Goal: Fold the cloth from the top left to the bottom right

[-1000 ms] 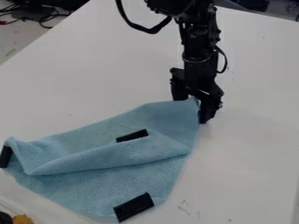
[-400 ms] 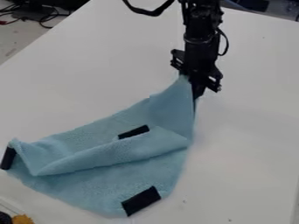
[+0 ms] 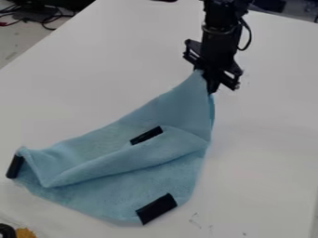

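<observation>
Blue cloth (image 3: 115, 160) is on the white table (image 3: 267, 121), left of centre and toward the near side, with its far right corner raised off the surface. Gripper (image 3: 205, 80) has that corner pinched between its fingers, cloth drawn up to a peak there. Black patches on the cloth: one at the left corner (image 3: 15, 166), one near the middle (image 3: 146, 135), one at the near right edge (image 3: 156, 208). A fold runs across the cloth, from near the left corner to the right side.

Around it: dark round thing (image 3: 7, 231) and a mustard-yellow thing (image 3: 25, 233) just beside each other, bottom left, near the cloth. Both cut off by the view's edge; can't tell what they are. Fingertips partly covered by cloth; what's under the fold is hidden. Arm (image 3: 220, 39) runs out of the top edge.

Table is smooth, with small dark scuffs (image 3: 195, 218) right of the near patch. Beyond it, top left: pale floor (image 3: 12, 39), a tangle of black and red cables (image 3: 40, 17), dark gear behind. More dark stuff top right, cut off.
</observation>
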Available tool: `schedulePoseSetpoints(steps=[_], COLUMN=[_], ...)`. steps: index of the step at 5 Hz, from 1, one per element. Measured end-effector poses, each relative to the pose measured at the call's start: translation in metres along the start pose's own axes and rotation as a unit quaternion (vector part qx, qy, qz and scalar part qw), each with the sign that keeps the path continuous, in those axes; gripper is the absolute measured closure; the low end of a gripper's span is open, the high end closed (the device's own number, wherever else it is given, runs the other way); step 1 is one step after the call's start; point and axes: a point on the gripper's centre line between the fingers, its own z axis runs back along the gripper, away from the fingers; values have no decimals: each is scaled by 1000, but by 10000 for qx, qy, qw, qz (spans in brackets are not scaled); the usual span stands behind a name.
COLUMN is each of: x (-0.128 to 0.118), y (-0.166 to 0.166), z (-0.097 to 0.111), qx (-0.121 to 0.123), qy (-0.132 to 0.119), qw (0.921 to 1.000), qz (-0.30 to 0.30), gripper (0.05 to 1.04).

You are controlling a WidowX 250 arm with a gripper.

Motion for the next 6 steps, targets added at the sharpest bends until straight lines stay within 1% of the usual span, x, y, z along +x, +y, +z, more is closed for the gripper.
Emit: schedulePoseSetpoints(steps=[1, 2, 3, 4, 5, 6], x=[-35, -69, -93, -116, -137, -148], y=[-13, -22, -28, -29, -32, -38], z=[23, 27, 19, 13, 2, -9], qx=[203, 254, 144, 45, -63, -142], qy=[-192, -454, -610, -678, -695, -841], qw=[9980, 9933, 9894, 9846, 9804, 9751], qz=[574, 1030, 1306, 1613, 1844, 2046], gripper=[993, 993, 993, 993, 993, 959])
